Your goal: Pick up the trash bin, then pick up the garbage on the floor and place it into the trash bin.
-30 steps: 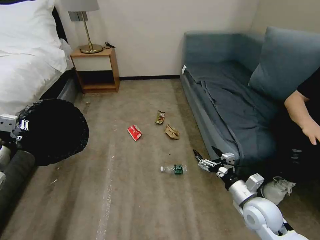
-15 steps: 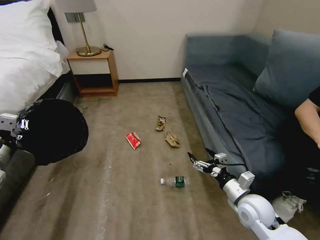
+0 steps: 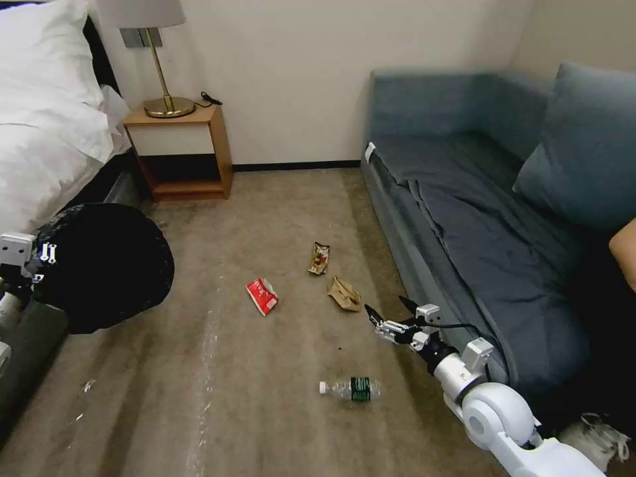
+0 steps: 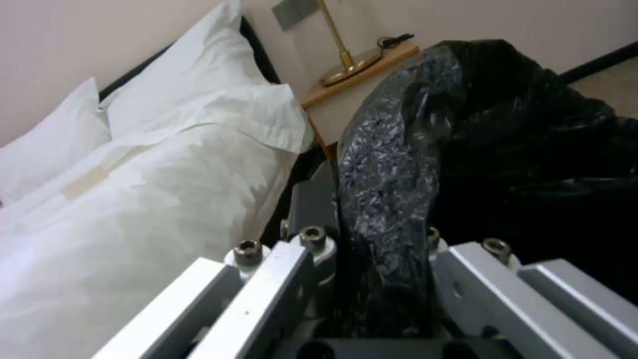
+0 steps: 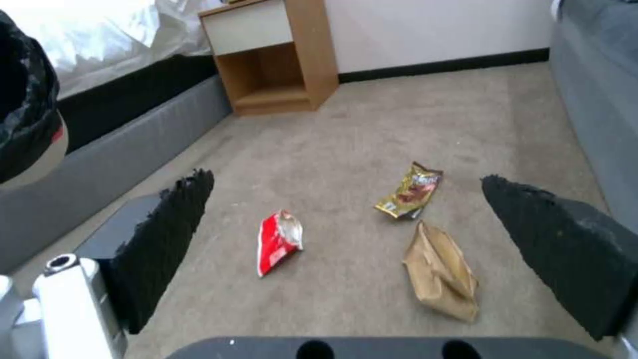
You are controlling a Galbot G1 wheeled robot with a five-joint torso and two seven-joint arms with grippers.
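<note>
— Claw check first: where's your right claw (image 3: 386, 313)?

— My right claw hangs low over the carpet, just off the front edge of the blue sofa (image 3: 477, 218), its two black fingers (image 5: 166, 234) spread wide apart with nothing between them.

— And the left one?

— My left claw (image 4: 372, 279) is out at my left side, beside the bed (image 3: 46, 132), clamped on the rim of the trash bin (image 3: 103, 265). The bin's black bag bulges over the edge and its mouth faces the room.

— Where's the garbage?

— All four pieces lie on the floor. The tan paper bag (image 3: 344, 293) is nearest my right claw, just beyond the fingertips. The brown-gold snack wrapper (image 3: 318, 258) sits a little past it, toward the wall. The red wrapper (image 3: 262, 295) lies apart from both, toward the bin's side. The clear bottle (image 3: 350, 389) with its green label lies on its side closer to me, behind the claw.

— Anything in the way?

— The sofa runs tight along my right arm. A wooden nightstand (image 3: 179, 149) with a brass lamp (image 3: 156, 59) stands against the far wall next to the bed. Open carpet lies between claw and litter.
</note>
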